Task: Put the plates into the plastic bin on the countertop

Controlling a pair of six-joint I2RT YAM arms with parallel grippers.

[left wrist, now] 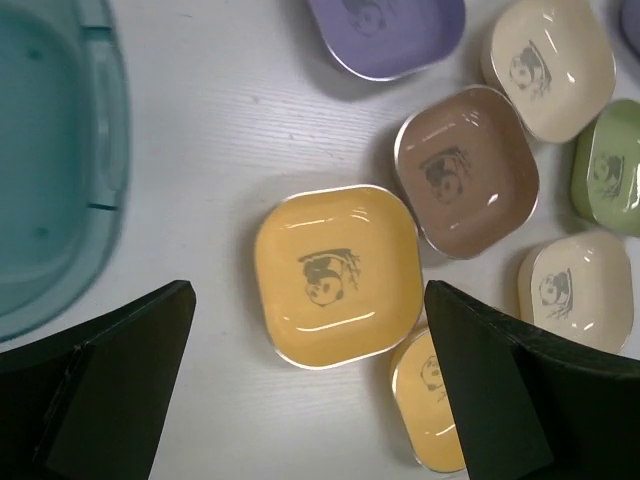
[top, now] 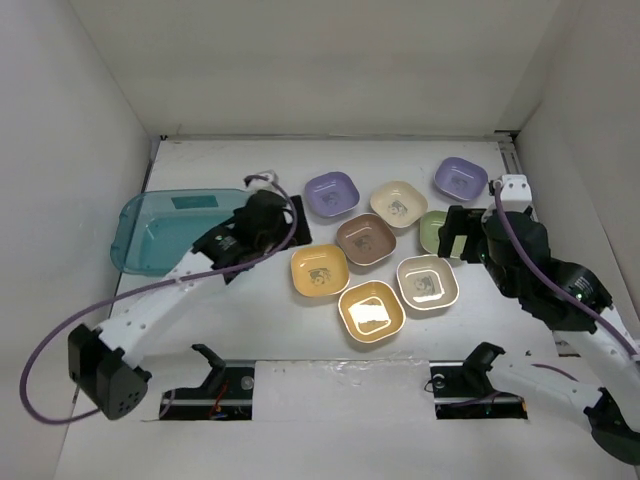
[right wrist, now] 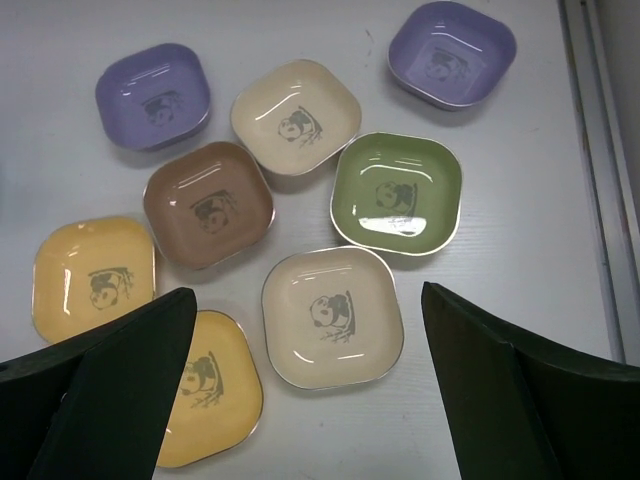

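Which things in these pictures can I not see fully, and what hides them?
Top view: the right arm covers part of the green plate; the left arm covers the plastic bin's right end; glare hides the nearest yellow plate's mark.
Left wrist view: the left edge cuts off the bin; one of the fingers covers part of that yellow plate.
Right wrist view: the bin is out of frame.

Eight plates (right wrist: 208,203) lie close together on the countertop (right wrist: 520,230). The beige plate (right wrist: 332,316) shows between the wide-spread fingers (right wrist: 110,390) of the right gripper (right wrist: 305,300), with the green plate (right wrist: 397,193) just beyond it.
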